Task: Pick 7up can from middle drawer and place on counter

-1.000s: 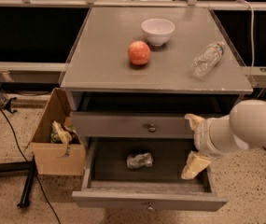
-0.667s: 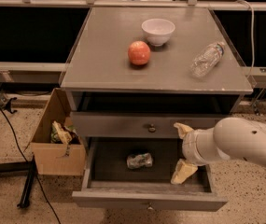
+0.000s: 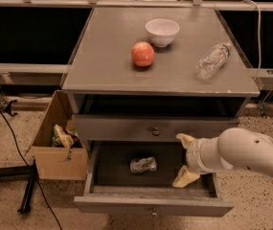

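At the far left a cardboard box (image 3: 45, 147) stands on the speckled floor against the cabinet's left side, with crumpled wrappers (image 3: 62, 135) inside it. The counter (image 3: 102, 71) carries three things: a red apple (image 3: 142, 54) just left of the middle, a white bowl (image 3: 162, 31) behind it toward the back edge and just beside it, and a clear water bottle (image 3: 213, 60) lying on its side near the right edge, its cap pointing at the back right corner. Under the counter is a closed drawer front with a round knob (image 3: 155, 132). Below that the middle drawer (image 3: 150, 207) is pulled out toward the camera. The 7up can (image 3: 143, 165) lies on its side on the drawer's dark floor, about midway between the left and right walls, touching neither. To the right of the can and apart from it, the gripper (image 3: 178, 160) hangs over the right part of the drawer, near its right wall, on a thick white arm (image 3: 246, 152) that comes in from the right edge of the view. Its two pale fingers (image 3: 186, 176) are spread wide, one up by the closed drawer front and one down by the drawer floor, the claw released with nothing between them.
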{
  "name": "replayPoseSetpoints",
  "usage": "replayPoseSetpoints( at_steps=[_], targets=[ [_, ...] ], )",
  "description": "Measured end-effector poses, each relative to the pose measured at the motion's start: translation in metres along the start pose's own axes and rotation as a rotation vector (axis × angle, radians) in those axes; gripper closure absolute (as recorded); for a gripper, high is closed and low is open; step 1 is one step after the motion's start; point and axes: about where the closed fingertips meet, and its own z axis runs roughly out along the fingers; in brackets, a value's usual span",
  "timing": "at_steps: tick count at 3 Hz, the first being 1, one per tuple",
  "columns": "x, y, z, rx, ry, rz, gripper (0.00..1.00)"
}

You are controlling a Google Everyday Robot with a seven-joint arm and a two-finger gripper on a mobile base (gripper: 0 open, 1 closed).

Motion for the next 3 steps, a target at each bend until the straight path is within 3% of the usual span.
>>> replayPoseSetpoints(
  at_steps=[1, 3],
  targets=[
    [0.008, 0.007, 0.025, -0.003, -0.028, -0.005, 0.37],
    [0.017, 0.017, 0.081, -0.007, -0.101, -0.019, 0.26]
  ],
)
